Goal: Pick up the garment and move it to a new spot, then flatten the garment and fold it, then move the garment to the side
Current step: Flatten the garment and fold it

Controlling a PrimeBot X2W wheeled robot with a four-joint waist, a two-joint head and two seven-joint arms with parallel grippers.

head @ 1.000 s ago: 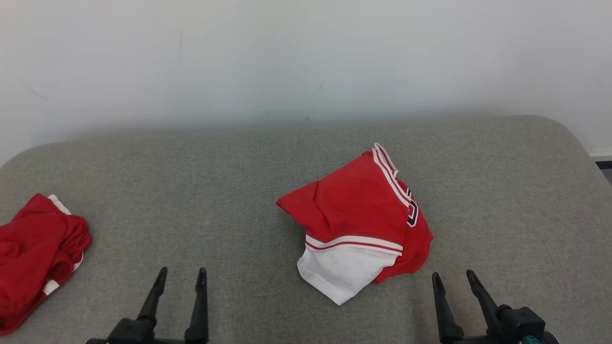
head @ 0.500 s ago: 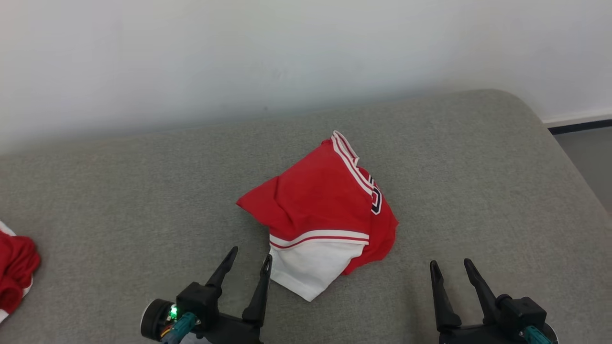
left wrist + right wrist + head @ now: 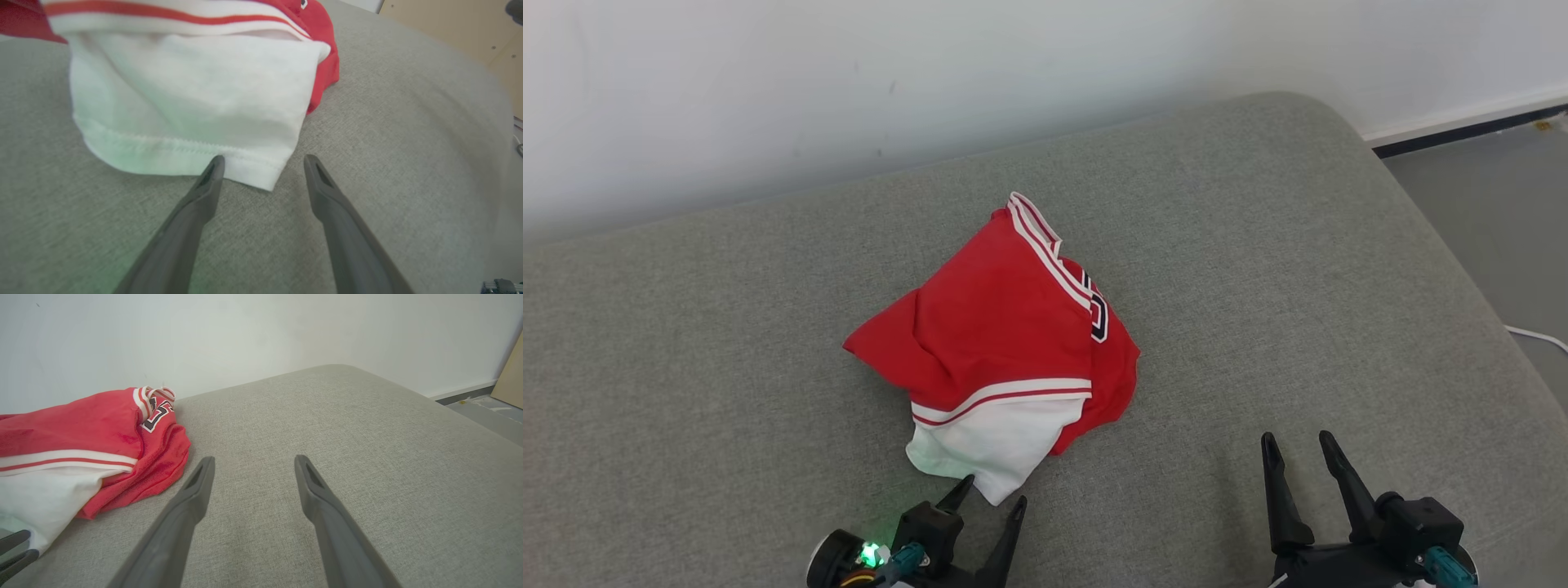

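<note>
Head view: the garment (image 3: 1005, 343), a red jersey with a white part and striped trim, lies crumpled near the middle of the frame on a grey cushion (image 3: 1258, 269). Its white part points to the lower edge of the frame and its striped edge stands up at the top of the heap.

The left gripper (image 3: 994, 492) is at the bottom centre, just at the white corner. Its fingers are spread apart and hold nothing. In the left wrist view the white hem fills the upper left, and its corner comes down between the two finger tips. One tip is at the hem, but I cannot tell if it touches the cloth. A green light (image 3: 872, 554) shines on this gripper.

The right gripper (image 3: 1297, 438) is at the lower right, well apart from the garment. Its fingers are also spread and empty, above bare cushion.

Behind the cushion is a white wall (image 3: 849, 82). At the right edge are grey floor (image 3: 1486, 188) and a white cable (image 3: 1535, 336).
</note>
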